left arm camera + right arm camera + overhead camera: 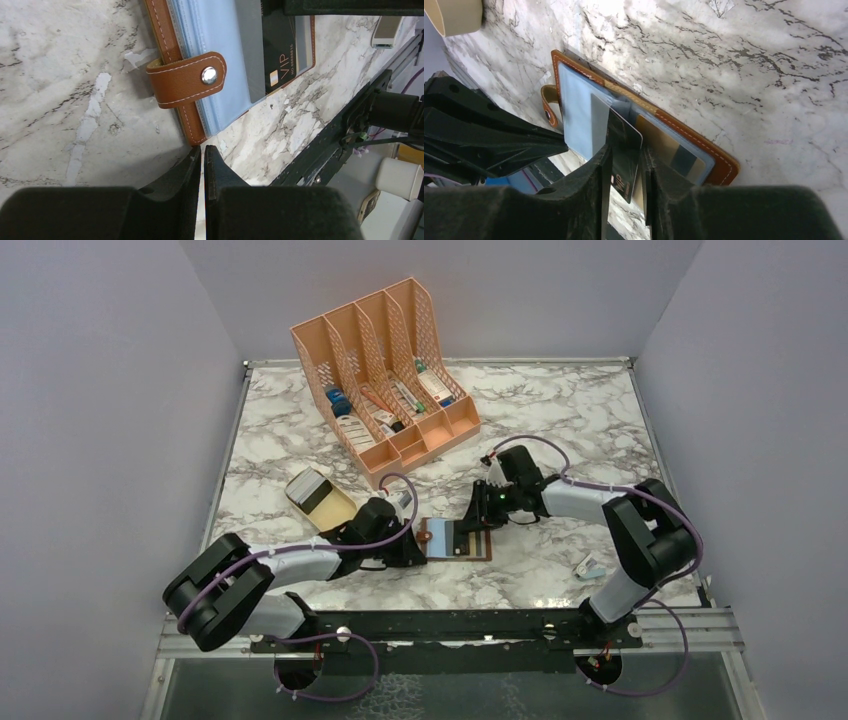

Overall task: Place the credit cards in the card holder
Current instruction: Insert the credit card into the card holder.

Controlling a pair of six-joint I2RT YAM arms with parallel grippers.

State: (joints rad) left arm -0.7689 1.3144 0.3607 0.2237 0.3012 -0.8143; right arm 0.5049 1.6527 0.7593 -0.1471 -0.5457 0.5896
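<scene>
**A:** What is seen under both sets of fingers?

**B:** A marble table [560, 420] is seen. A peach organizer [312, 355] is stood well beyond both grippers.

**A:** Where is the card holder found?

**B:** The card holder [458, 540] is laid open and flat on the table, between the two grippers, with its pale blue sleeves turned upward. It is placed just ahead of the left fingertips and directly beneath the right ones.

**A:** How are the left fingers set?

**B:** The fingers of the left gripper [202, 150] are pressed together, and nothing is held between them. The tips are set just beside the holder's brown corner. Whether it is touched cannot be told.

**A:** And the right?

**B:** A black card [279, 60] marked VIP is seen, tilted, between the parted fingers of the right gripper [626, 148]. Its far end is laid against the holder's sleeves, but how far it is tucked in cannot be told. A yellowish-tan card [664, 145] is seen through a clear pocket just beside those fingers, on the side away from the left gripper.

**A:** Anything smaller?

**B:** A snap tab [187, 80] is seen unfastened, jutting from the holder's edge just ahead of the left fingertips.
</scene>
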